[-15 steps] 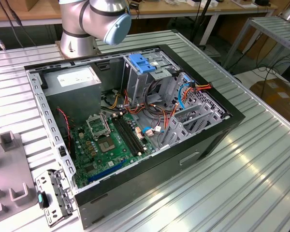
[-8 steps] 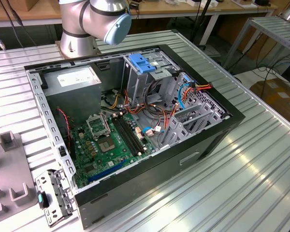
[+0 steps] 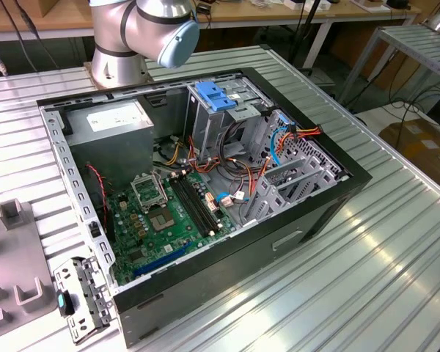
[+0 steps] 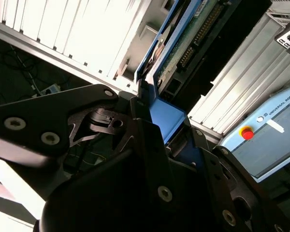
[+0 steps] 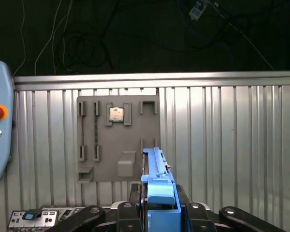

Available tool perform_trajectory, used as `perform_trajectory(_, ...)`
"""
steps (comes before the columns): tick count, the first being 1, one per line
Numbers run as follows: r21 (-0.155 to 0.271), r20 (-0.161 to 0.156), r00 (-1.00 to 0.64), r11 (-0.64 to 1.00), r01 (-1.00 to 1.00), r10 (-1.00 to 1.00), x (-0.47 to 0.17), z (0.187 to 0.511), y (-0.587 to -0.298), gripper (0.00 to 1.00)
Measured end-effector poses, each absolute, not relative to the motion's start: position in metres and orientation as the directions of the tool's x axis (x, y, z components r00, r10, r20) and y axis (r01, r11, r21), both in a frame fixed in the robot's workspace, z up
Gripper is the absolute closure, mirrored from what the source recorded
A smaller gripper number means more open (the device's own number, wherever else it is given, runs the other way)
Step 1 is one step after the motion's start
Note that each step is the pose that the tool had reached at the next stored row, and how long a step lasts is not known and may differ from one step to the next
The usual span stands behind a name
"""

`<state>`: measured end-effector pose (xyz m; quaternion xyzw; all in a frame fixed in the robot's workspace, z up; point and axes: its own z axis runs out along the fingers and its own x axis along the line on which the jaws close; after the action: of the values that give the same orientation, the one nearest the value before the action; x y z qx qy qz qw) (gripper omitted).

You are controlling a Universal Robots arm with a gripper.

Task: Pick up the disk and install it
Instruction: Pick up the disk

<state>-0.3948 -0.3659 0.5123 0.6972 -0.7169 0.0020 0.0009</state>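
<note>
Disk (image 5: 157, 169) (image 4: 166, 118), one, blue-railed, clamped edge-on in the hand (image 5: 160, 205) in both wrist views, held apart from the ribbed surface (image 5: 232, 145); beyond, one grey fixture plate (image 5: 101, 145) carrying one chip (image 5: 116, 114); one open computer case (image 3: 315, 213) in the exterior view

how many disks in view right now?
1. The disk is held edge-on in the gripper, seen in both wrist views. More could be hidden in the drive bays of the open case.
</note>
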Motion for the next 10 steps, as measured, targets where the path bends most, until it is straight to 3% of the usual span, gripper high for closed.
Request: perform_trajectory(10, 0.003, 0.004, -0.028, 0.028, -1.0, -1.0, -0.373, 0.513, -0.366, 0.63)
